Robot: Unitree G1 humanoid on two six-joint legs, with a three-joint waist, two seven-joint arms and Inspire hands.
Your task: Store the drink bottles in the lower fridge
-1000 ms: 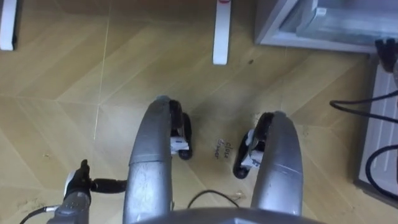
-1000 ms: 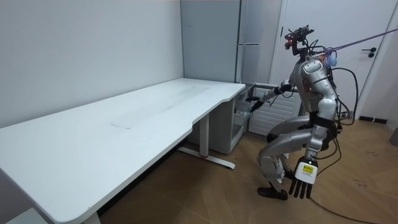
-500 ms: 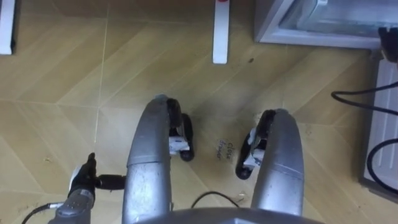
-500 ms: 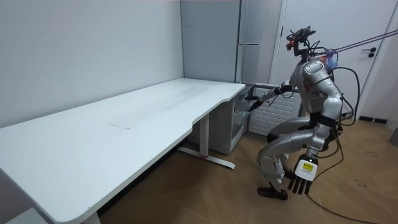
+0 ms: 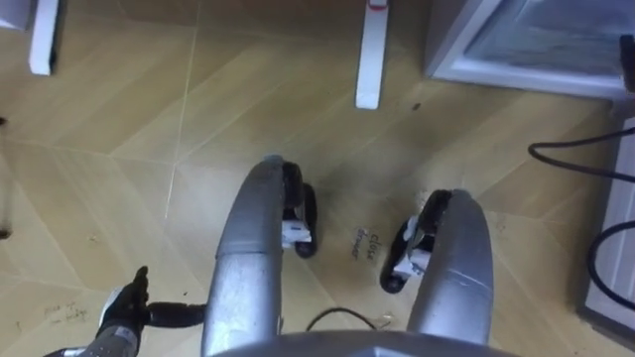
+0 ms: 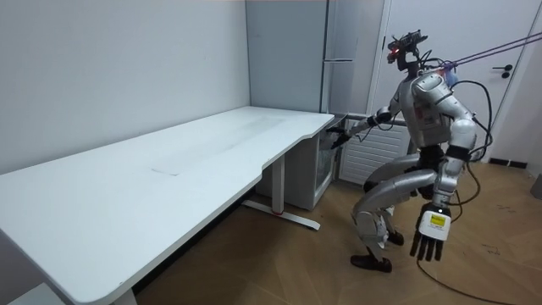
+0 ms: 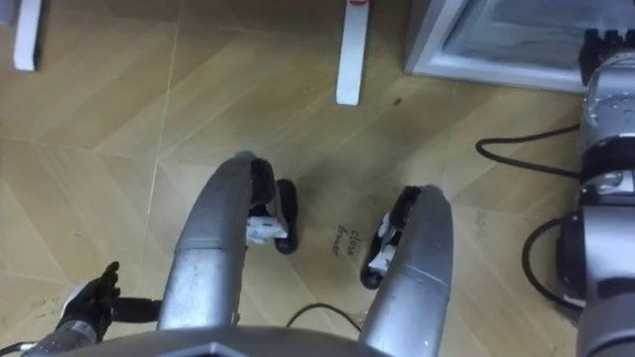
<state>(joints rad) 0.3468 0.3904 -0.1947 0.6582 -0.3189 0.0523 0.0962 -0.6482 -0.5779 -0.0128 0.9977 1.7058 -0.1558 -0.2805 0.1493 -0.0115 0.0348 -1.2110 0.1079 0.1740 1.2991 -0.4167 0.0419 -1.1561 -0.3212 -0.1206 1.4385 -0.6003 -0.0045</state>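
Observation:
No drink can or bottle is to be seen. The lower fridge (image 6: 326, 163) stands low beside the desk's end, and its grey-framed front (image 5: 526, 45) lies at the top right of the eye views. I stand crouched in front of it. My right arm reaches forward, with my right hand (image 6: 341, 135) (image 7: 601, 45) at the fridge's upper edge and its dark fingers in view. My left hand (image 6: 429, 241) (image 5: 124, 309) hangs low beside my legs, fingers straight and holding nothing.
A long white desk (image 6: 169, 161) runs off to the room view's left; its white feet (image 5: 370, 59) rest on the wooden floor ahead of me. A tall grey fridge (image 6: 339, 51) rises behind the low one. Open floor lies behind me.
My left hand has swung away from my legs toward the room view's right and my torso has straightened a little. The eye view has shifted. My right hand stays at the fridge.

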